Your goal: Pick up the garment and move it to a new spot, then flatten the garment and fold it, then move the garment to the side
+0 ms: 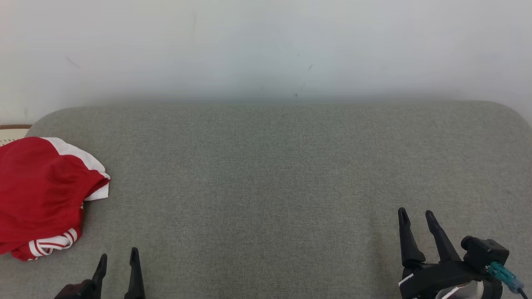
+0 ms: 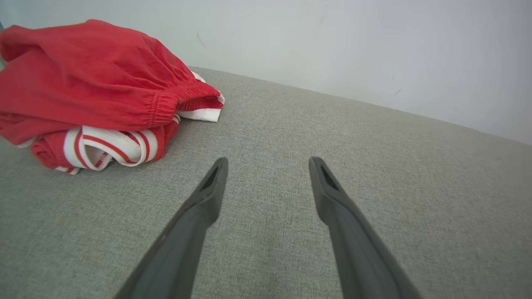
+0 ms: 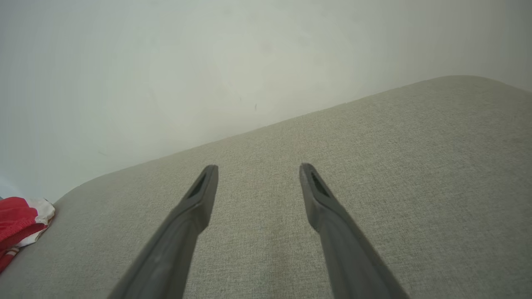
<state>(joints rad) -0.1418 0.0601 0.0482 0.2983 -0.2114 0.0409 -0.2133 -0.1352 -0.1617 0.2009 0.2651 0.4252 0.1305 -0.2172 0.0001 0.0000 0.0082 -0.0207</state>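
Note:
The garment [image 1: 39, 195] is a red piece with white panels and red-and-white striped ribbing, bunched in a heap at the far left of the grey cushion [image 1: 266, 174]. In the left wrist view the garment [image 2: 91, 91] lies up and to the left of my fingers, its ribbed hem facing me. My left gripper [image 1: 117, 257] is open at the bottom left, just right of the heap and apart from it, nothing between its fingers [image 2: 210, 191]. My right gripper [image 1: 417, 215] is open at the lower right over bare fabric. A corner of the garment [image 3: 18, 220] shows at the right wrist view's left edge.
A pale wall [image 1: 266, 50] rises directly behind the cushion's far edge. The cushion's corners round off at the back left and back right. A woven, brown-rimmed object [image 1: 12, 131] peeks out beyond the cushion's left end.

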